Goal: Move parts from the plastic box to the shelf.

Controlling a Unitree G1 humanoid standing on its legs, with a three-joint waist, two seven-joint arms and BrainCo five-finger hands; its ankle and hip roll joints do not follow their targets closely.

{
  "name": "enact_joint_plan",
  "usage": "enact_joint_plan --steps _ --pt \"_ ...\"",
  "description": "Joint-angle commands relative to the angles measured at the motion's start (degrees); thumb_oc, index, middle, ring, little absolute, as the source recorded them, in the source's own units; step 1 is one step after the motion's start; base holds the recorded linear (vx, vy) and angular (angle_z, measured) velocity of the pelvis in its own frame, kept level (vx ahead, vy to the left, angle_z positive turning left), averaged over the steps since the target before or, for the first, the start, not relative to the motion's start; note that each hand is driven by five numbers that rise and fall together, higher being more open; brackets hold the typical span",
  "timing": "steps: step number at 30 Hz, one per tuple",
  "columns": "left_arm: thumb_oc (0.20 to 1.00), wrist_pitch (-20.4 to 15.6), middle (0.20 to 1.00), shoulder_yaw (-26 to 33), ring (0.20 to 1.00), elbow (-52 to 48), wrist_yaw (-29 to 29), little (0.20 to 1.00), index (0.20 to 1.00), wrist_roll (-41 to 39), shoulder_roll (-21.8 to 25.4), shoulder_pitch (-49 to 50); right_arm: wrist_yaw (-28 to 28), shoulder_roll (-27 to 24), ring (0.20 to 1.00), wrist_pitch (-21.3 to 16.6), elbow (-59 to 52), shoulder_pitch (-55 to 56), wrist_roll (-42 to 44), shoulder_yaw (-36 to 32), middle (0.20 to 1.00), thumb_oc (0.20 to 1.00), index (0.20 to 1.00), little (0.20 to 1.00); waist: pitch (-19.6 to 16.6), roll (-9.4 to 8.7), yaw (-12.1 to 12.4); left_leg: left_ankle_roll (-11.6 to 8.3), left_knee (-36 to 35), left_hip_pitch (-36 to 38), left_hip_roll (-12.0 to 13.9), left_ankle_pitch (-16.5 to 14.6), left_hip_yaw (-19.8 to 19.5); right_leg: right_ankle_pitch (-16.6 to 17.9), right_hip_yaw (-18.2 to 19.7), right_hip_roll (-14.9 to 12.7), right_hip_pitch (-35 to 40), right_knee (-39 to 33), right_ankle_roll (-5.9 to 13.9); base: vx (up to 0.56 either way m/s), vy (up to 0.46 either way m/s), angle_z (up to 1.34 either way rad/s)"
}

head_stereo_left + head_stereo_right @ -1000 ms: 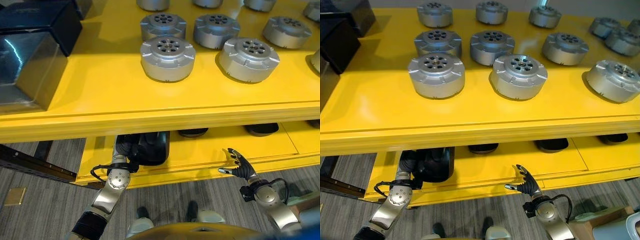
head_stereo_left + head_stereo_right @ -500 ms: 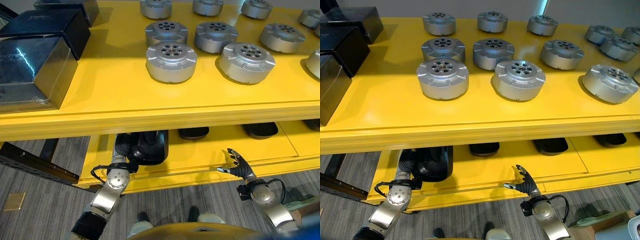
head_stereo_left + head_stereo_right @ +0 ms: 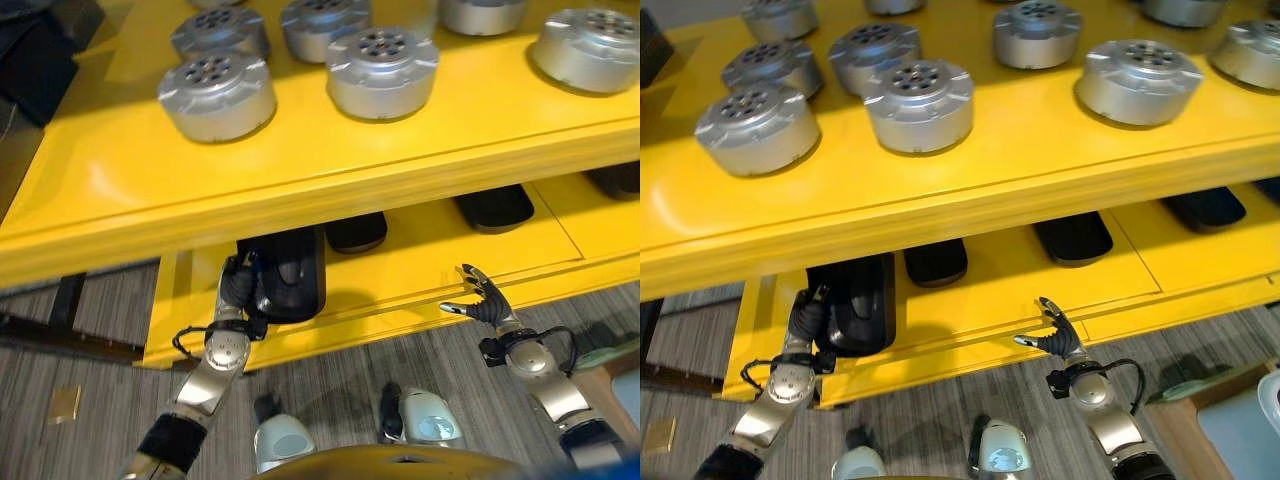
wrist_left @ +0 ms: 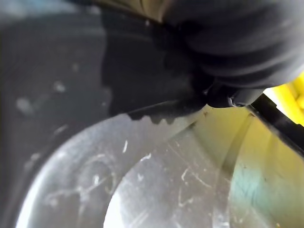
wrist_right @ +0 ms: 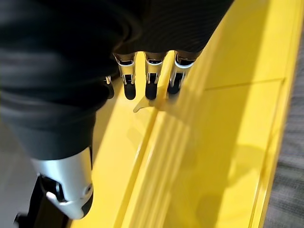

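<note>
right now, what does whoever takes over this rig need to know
Left hand: at the lower shelf, against a dark part that stands near the front edge; its fingers are hidden, so the grip cannot be told.
Right hand: open, holds nothing, hangs at the lower shelf's front edge.
Done: silver round parts stand in rows on the top shelf; other dark parts lie further back on the lower shelf.
Left: settle and release the dark part at the left hand. The plastic box is only partly in view, so the remaining count is unknown.

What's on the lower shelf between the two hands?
Bare yellow lower shelf lies between the left hand, at the black part, and the right hand, in both eye views.
</note>
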Motion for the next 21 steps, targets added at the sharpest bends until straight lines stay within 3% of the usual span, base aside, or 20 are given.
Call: enact_joint_plan --steps 1,5,10,21 --pt "0.2 -4.29 0.2 2.94 0.2 -6.8 0.4 0.2 0.2 -1.67 0.78 -3.2 -2.04 0.09 1.0 -0.07 -0.09 0.23 -0.27 0.34 1.0 1.0 1.0 1.0 -1.02 -0.7 1.16 1.36 4.88 -0.05 -2.16 0.48 2.31 0.47 1.21 -5.45 4.97 0.7 4.03 0.05 0.117 0.1" --pt "0.2 -3.55 0.2 2.4 0.2 -6.71 1.79 0.2 0.2 -1.62 0.36 -3.63 -4.03 1.35 1.0 1.23 0.76 1.15 1.03 0.43 1.0 1.0 1.0 1.0 -0.69 -1.39 1.15 1.96 4.86 1.41 -3.21 -1.38 1.92 1.79 2.05 -5.42 6.6 -0.79 5.35 0.08 0.09 0.21" --pt "0.2 -3.7 0.2 3.23 0.2 -9.14 2.32 0.2 0.2 -1.67 0.35 -1.36 -3.69 2.6 1.0 0.94 -1.2 3.13 2.13 -0.71 1.0 1.0 1.0 1.0 -0.01 -2.66 2.36 2.38 5.83 0.74 -3.84 -2.81 1.39 1.48 1.65 -5.04 7.11 -1.0 5.43 0.01 0.01 0.08" --pt "0.2 -4.99 0.2 3.93 0.2 -11.42 2.79 0.2 0.2 1.61 2.21 -3.52 -1.41 2.73 1.0 -1.43 -3.91 0.62 5.38 -0.18 1.0 1.0 1.0 1.0 3.84 -5.91 4.87 2.23 15.81 -7.56 -0.84 -4.97 1.12 -2.06 0.8 -3.34 2.71 7.9 4.03 -0.06 -0.076 0.07"
